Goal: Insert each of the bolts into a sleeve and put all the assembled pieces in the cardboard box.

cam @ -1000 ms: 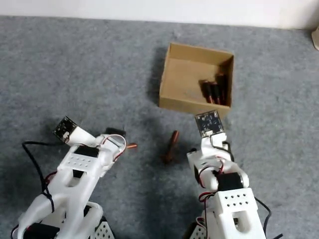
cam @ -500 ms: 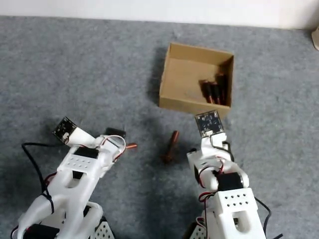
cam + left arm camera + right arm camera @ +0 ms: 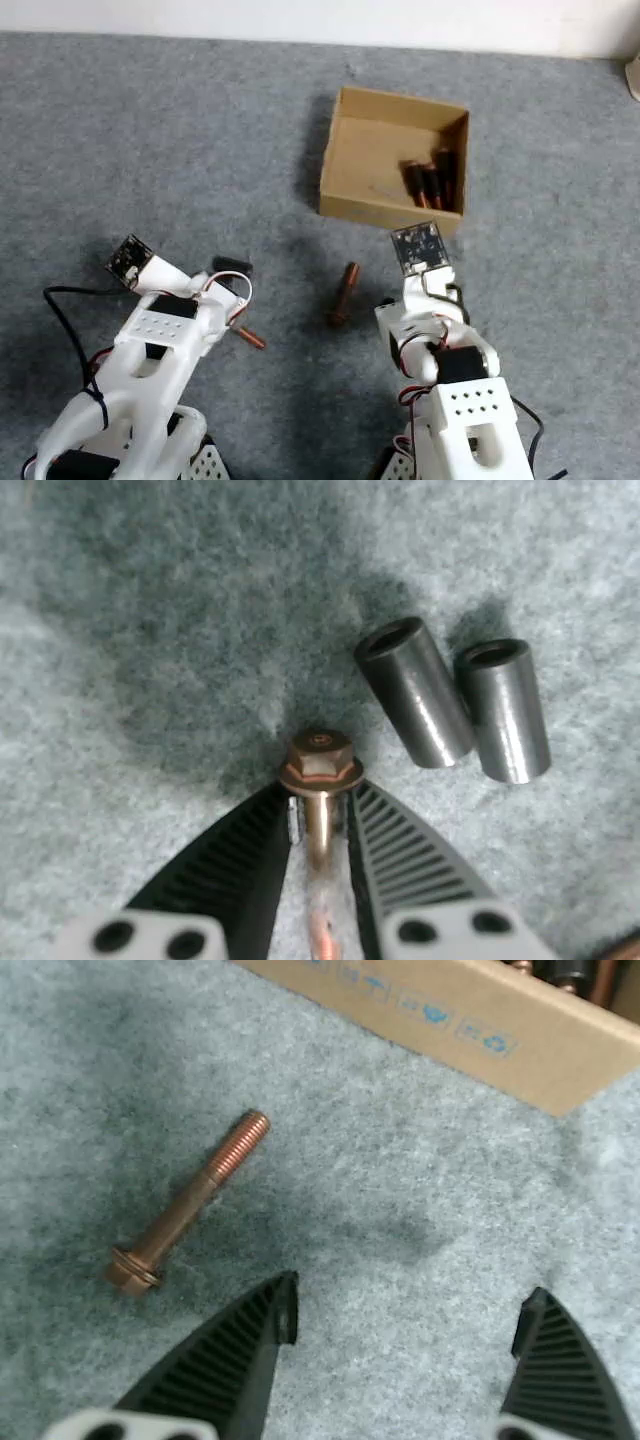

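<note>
My left gripper (image 3: 320,798) is shut on the shaft of a copper bolt (image 3: 320,762), whose hex head pokes out past the fingertips. Two dark metal sleeves (image 3: 413,692) (image 3: 505,710) lie side by side on the grey carpet just beyond that head. In the high view the held bolt (image 3: 250,338) sticks out of the arm at lower left. A second copper bolt (image 3: 343,295) lies loose between the arms. My right gripper (image 3: 410,1320) stands open over the carpet, with the loose bolt (image 3: 185,1205) beside one finger. The cardboard box (image 3: 385,212) holds assembled pieces (image 3: 432,183) in its right part.
The box's front wall (image 3: 470,1020) stands a short way beyond the right gripper. Grey carpet covers the whole table, with open floor left of the box and at the far left.
The bolt in my left gripper has swung from pointing right to pointing down and towards the front. The right arm, the loose bolt and the box have not moved.
</note>
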{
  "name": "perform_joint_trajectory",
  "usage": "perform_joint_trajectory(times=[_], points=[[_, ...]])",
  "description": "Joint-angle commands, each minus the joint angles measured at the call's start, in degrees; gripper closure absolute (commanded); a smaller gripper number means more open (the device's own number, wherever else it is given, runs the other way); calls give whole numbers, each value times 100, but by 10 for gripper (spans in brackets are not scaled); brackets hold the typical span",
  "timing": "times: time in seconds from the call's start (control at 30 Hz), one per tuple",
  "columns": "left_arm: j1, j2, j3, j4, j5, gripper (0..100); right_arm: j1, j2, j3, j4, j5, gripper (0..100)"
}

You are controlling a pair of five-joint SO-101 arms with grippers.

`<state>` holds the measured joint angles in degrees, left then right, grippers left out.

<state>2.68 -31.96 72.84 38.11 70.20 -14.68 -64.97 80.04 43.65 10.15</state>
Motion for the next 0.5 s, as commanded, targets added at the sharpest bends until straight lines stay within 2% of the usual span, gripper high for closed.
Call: perform_joint_trajectory(times=[0.0,0.1,0.17,0.47], points=[[-57,-57,-40,62,9,943,40,-57,-31,-198,88,678],[-57,-66,-119,79,-44,944,40,-57,-31,-198,88,678],[-57,-66,-268,325,-413,944,40,-57,-31,-198,88,678],[-48,-66,-1648,2620,-1442,944,40,-57,-31,-198,88,678]])
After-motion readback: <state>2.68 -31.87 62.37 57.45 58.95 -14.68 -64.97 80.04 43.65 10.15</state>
